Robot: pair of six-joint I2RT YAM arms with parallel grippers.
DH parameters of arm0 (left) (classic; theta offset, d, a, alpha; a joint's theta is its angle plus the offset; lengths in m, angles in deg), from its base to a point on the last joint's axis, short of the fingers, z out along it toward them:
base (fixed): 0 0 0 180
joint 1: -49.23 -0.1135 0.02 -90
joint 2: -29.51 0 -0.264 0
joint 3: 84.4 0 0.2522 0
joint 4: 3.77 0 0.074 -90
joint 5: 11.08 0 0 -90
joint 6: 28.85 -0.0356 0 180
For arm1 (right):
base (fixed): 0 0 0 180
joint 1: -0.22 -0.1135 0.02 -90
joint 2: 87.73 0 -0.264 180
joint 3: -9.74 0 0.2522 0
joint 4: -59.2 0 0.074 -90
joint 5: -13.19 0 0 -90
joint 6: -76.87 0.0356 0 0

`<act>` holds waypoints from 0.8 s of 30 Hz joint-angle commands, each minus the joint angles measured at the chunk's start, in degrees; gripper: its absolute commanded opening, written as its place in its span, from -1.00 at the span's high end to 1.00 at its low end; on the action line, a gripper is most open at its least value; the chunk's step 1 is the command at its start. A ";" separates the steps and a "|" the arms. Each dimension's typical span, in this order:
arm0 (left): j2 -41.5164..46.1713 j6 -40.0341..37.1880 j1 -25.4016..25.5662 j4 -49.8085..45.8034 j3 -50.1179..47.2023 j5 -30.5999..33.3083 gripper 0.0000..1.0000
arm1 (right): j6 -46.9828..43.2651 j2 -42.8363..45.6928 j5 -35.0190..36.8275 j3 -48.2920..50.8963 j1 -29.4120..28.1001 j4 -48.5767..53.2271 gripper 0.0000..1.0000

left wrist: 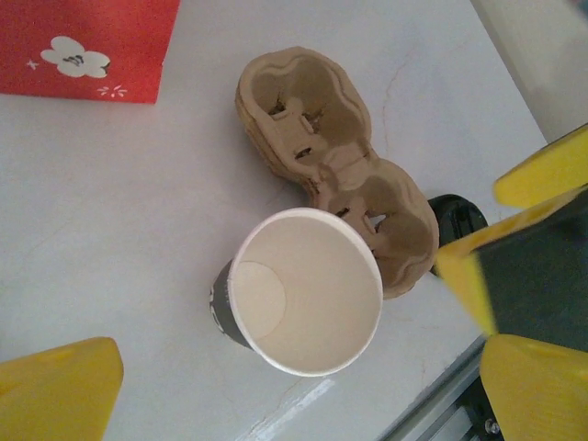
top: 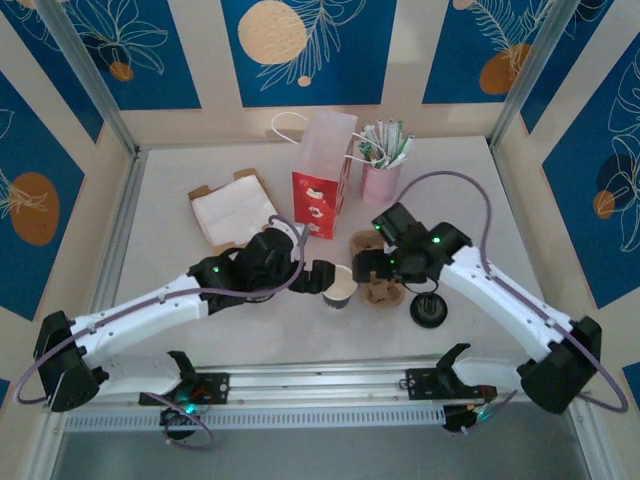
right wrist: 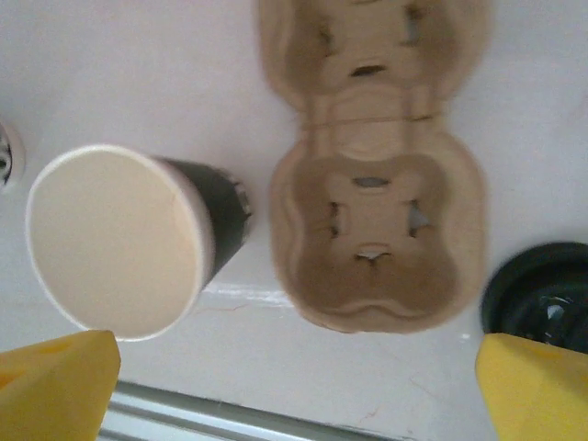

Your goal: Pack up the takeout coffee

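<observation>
An empty paper cup stands upright, just left of the pulp cup carrier. Your left gripper and right gripper gape wide on either side of it. The cup is likely light and crushable, so squeeze its sides gently.

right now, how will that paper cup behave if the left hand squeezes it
The black-walled white paper cup looks empty, so probably light and easily tipped by a nudge. Its rim is open and lidless, so a hard squeeze would likely dent it. Tapered, it may roll in a curve if toppled.
</observation>
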 commanded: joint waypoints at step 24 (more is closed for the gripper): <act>-11.15 -12.87 2.41 3.14 8.68 -1.74 -1.00 | 20.76 6.53 3.17 17.93 22.39 7.13 -0.85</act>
